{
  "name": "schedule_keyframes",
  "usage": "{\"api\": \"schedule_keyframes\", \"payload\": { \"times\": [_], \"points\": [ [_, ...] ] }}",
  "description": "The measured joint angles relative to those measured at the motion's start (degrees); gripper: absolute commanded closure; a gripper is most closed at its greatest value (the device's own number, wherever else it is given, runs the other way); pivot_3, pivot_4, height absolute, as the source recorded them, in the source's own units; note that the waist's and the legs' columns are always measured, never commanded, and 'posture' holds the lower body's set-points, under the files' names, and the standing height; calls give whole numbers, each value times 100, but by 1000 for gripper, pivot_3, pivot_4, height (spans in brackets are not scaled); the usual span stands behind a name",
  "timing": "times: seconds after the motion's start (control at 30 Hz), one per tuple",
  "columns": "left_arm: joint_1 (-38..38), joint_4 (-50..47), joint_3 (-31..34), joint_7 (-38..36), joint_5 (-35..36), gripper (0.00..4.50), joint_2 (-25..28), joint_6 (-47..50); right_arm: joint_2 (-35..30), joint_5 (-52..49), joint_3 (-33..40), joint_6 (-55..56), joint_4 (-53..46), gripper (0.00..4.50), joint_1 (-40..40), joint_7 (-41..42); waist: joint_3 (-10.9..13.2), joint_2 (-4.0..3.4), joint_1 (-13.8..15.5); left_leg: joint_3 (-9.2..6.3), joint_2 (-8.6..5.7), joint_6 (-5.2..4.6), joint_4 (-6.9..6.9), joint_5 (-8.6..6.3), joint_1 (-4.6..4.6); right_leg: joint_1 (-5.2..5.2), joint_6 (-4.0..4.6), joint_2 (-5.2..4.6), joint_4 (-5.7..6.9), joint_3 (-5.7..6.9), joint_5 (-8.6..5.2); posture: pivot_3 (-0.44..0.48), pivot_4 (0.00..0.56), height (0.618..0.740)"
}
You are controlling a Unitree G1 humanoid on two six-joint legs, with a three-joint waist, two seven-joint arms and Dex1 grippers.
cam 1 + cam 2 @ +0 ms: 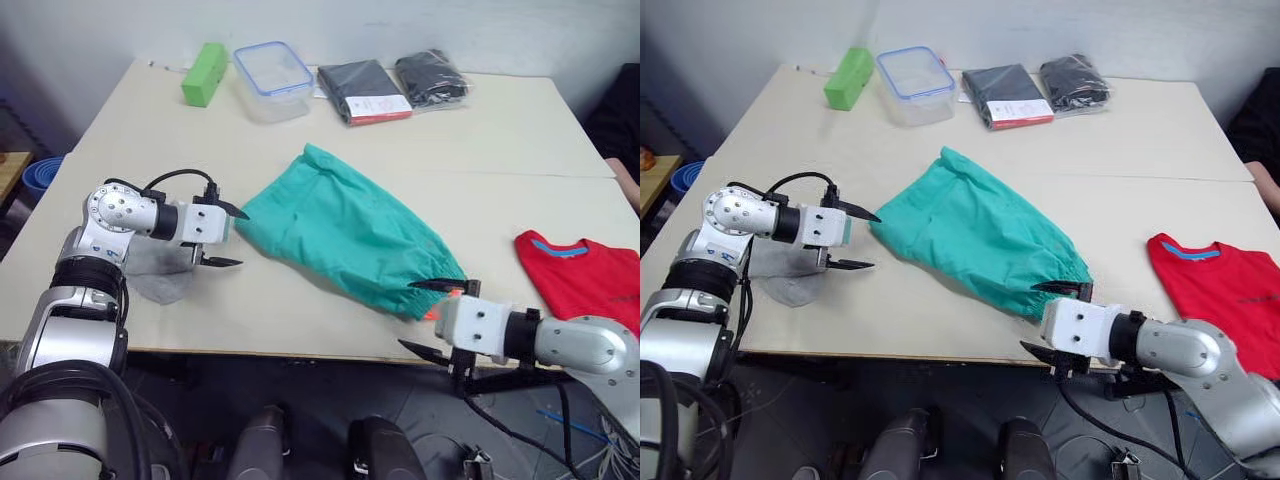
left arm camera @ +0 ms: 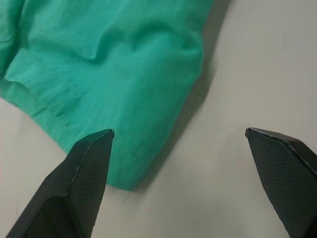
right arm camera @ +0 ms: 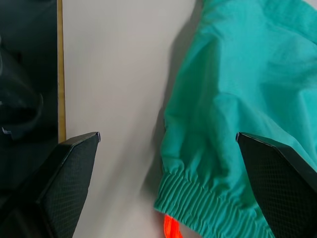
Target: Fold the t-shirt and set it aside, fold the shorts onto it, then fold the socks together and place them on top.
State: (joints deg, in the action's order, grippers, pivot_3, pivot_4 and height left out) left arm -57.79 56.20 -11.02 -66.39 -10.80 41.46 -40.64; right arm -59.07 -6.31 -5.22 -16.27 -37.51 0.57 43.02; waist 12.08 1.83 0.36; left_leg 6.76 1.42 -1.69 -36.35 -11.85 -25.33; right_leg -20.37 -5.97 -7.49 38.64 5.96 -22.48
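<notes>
At nine o'clock on the table (image 1: 300, 320), the left gripper (image 1: 228, 236) hovers with its jaws spread wide, pointing at the hem corner of the shorts (image 1: 340, 232), which lies just beside its fingertips; the socks (image 1: 160, 272) lie flat under that arm near the left edge. The shorts stretch diagonally across the middle, hem toward ten o'clock and gathered waistband toward five o'clock, close to the near edge, with bare tabletop on both long sides. At five o'clock the right gripper (image 1: 432, 315), jaws also spread, sits at the near edge facing the waistband, where an orange drawstring (image 3: 170, 227) peeks out. The t-shirt (image 1: 585, 275) lies at three o'clock by the right edge. Along the far edge, from eleven to one o'clock, stand a green block (image 1: 204, 72), a clear lidded tub (image 1: 272, 78) whose contents cannot be told, and two dark bagged packets (image 1: 398, 86).
</notes>
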Motion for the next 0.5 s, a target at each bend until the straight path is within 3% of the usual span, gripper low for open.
{"api": "schedule_keyframes", "payload": {
  "times": [0.37, 0.4, 0.5],
  "points": [
    [-434, 610, -654, 1773, -1160, 34, -414, -522, 678, 1910, -971, 1051, 1299, 0, 838, -329, -12, 17, -46, 2, -12, -6, 0, 4, 20, 13, -6, 1, 18, 5, 3, 0, 150, 740],
    [-512, 748, -714, 1944, -1257, 10, -449, -528, 784, 1974, -982, 1080, 1388, 179, 887, -350, -19, 29, -48, 1, -11, -6, 0, 4, 28, 22, -6, 1, 16, 6, 3, 0, 150, 740],
    [-651, 1016, -803, 2215, -1384, 668, -557, -477, 942, 2108, -1015, 1150, 1603, 960, 972, -391, -24, 33, -48, -1, -11, -10, -1, 6, 29, 26, -6, -1, 16, 8, 3, 0, 150, 740]
  ]
}}
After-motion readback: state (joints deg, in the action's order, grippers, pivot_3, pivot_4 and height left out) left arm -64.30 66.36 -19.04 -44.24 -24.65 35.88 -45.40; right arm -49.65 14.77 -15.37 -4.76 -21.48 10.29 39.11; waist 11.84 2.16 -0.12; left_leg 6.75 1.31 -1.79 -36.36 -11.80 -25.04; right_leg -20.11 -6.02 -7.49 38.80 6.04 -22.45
